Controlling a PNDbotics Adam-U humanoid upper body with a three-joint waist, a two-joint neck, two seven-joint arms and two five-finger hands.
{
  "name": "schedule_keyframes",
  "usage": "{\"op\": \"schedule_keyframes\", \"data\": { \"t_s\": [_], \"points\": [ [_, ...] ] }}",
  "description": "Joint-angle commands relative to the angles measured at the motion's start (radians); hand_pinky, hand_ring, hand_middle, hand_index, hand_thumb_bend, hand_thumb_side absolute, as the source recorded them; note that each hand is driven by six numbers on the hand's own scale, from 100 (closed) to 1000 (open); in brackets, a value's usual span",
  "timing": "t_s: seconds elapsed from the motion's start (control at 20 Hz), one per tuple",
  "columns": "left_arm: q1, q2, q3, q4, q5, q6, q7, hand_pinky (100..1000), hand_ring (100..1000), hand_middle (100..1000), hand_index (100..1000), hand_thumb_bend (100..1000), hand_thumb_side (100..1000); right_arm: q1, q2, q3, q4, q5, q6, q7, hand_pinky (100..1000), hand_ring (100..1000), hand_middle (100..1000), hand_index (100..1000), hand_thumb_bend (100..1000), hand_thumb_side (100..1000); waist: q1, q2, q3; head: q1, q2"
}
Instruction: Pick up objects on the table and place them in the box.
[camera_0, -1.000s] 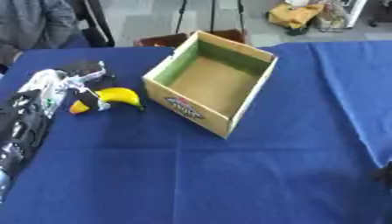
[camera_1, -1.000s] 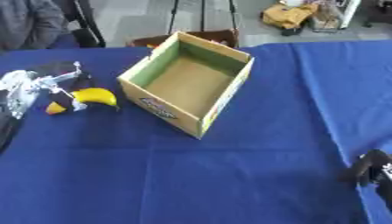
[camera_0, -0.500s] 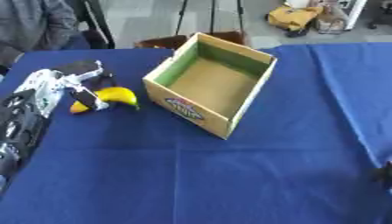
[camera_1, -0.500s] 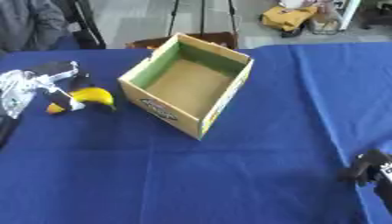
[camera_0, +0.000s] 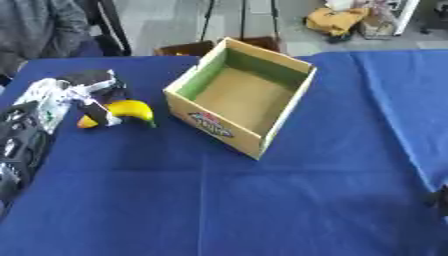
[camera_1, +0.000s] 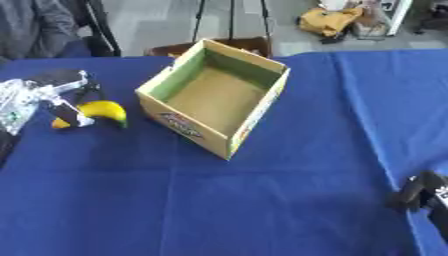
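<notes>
My left robot hand reaches in from the left side and is on the banana — its fingers curl around the fruit's left end, one dark finger lying across it. The banana lies on the blue surface, yellow with a darker tip toward the box, and I cannot tell whether it is lifted clear of the cloth. It sits just left of the box, apart from it.

The box is open-topped cardboard with a green inner wall on its far side and a printed label on the near front face. It stands askew on the surface, one corner pointing toward me, and nothing shows inside it but the brown bottom.

My right robot hand shows only at the lower right edge in the right eye view — a dark shape low over the surface, well apart from the box. I cannot tell whether its fingers are spread or curled.
</notes>
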Motion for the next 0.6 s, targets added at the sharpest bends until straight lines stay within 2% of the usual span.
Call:
{"op": "schedule_keyframes", "data": {
  "t_s": [0.05,0.6],
  "points": [
    [-0.018,0.049,0.007,-0.023,0.011,-0.003,-0.004,479,297,264,455,317,137,-0.005,-0.017,-0.006,-0.007,-0.003,-0.002,0.004,519,363,273,466,100,780,-0.001,-0.024,0.001,-0.001,-0.004],
    [-0.050,0.073,0.003,-0.049,0.040,-0.028,-0.032,484,289,252,444,327,127,0.000,-0.025,-0.008,-0.004,-0.008,-0.002,0.005,520,362,273,466,100,775,0.004,-0.041,0.003,-0.006,-0.003]
  ]
}}
